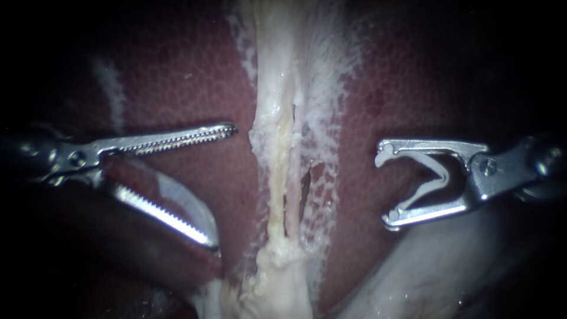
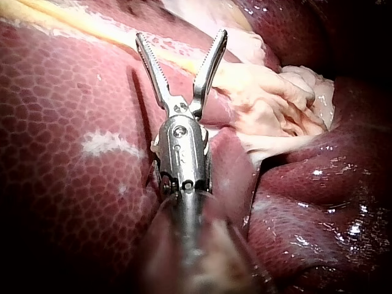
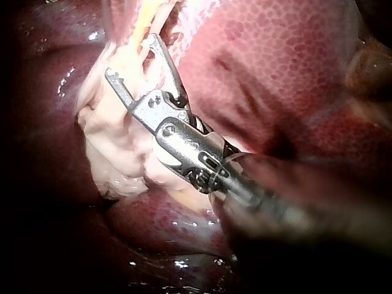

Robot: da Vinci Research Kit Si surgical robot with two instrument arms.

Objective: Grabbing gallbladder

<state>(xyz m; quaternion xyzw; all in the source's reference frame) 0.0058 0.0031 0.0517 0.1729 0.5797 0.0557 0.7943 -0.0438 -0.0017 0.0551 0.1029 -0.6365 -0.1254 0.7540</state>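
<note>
A pale strand of tissue (image 1: 277, 147) runs down the middle of the dark red liver (image 1: 177, 82) and widens into a crumpled pale mass, seemingly the gallbladder (image 1: 277, 283), at the lower edge. My left instrument (image 1: 223, 185) has toothed jaws standing wide open just left of the strand, and they grip nothing. In the left wrist view those jaws (image 2: 180, 35) gape beside the pale folded tissue (image 2: 269, 104). My right instrument (image 1: 385, 186) holds a pale V-shaped clip (image 1: 434, 177) in its spread jaws, right of the strand and apart from it. Its jaws (image 3: 130, 56) hover over the pale tissue (image 3: 122, 153).
A dark slit (image 1: 305, 183) shows in the thin white film right of the strand. A smooth pale lobe (image 1: 449, 266) lies under the right instrument. The lower left jaw rests over a dark red fold (image 1: 147, 236).
</note>
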